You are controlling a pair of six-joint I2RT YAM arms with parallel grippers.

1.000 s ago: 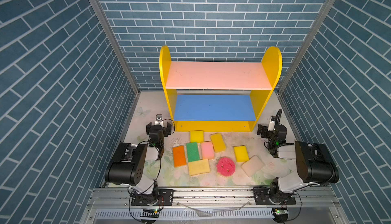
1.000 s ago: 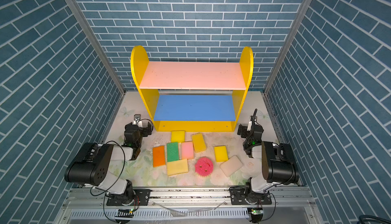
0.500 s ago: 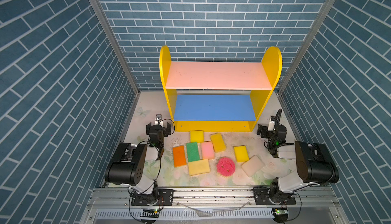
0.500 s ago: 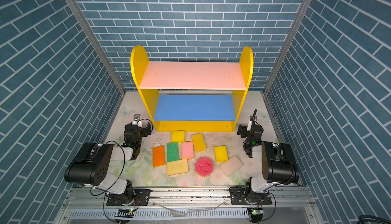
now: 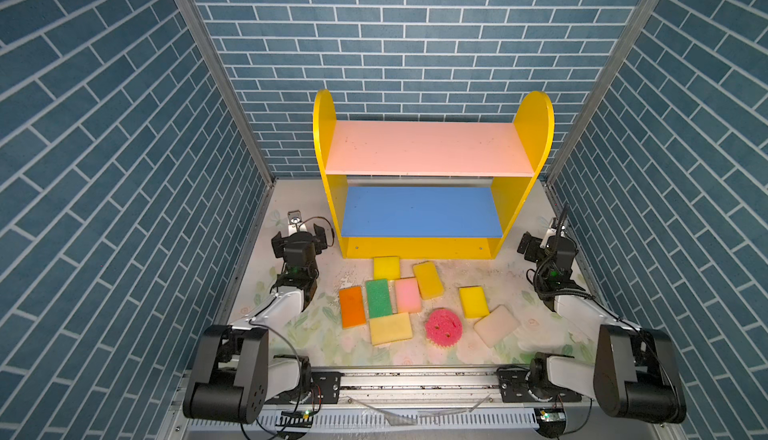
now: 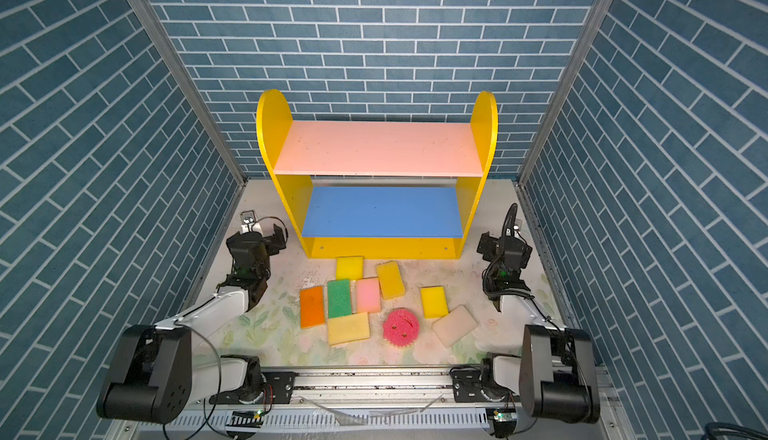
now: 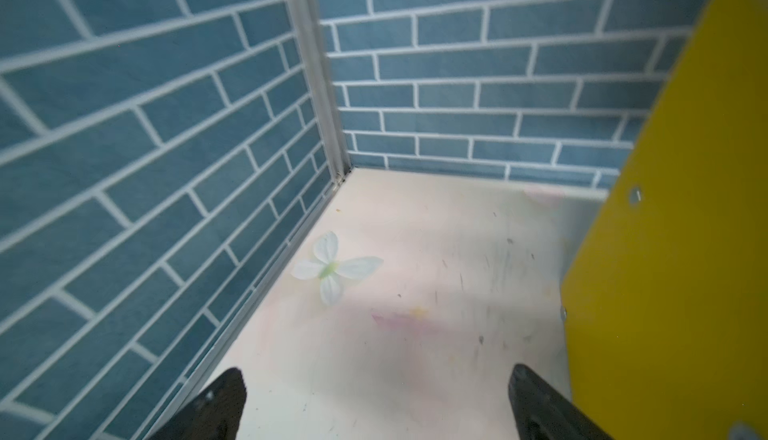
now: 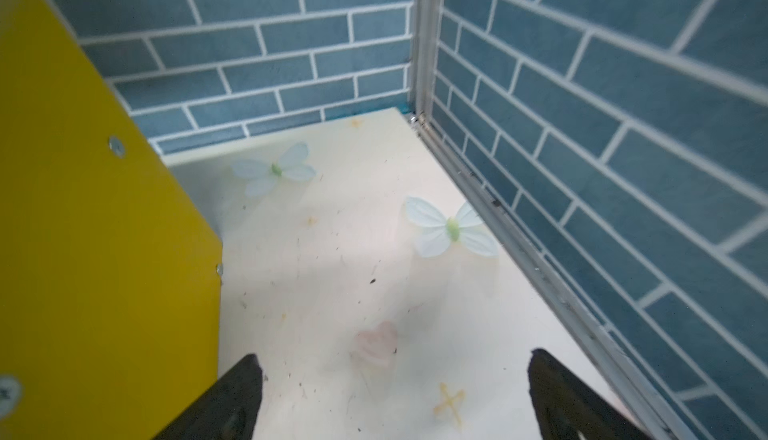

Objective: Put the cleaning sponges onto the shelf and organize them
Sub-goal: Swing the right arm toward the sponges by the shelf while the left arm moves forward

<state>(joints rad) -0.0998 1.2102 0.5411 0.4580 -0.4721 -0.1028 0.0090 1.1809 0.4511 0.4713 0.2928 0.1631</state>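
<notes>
All nine cleaning sponges [image 5: 408,295] lie flat on the tabletop [image 5: 519,276] in both top views, the round pink sponge [image 5: 443,328] among them. They cluster between the near edge and the front of the shelf [image 5: 428,147], which stands at the back edge. Only the wrist views give the close-up: the left gripper [image 7: 376,375], jaws spread wide around nothing, faces the back left corner beside the yellow side panel [image 7: 685,209], and the right gripper [image 8: 394,359], spread just the same, faces the back right corner.

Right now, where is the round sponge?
Both top views show the round pink sponge right of centre, between the pale yellow sponge and the cream sponge.
</notes>
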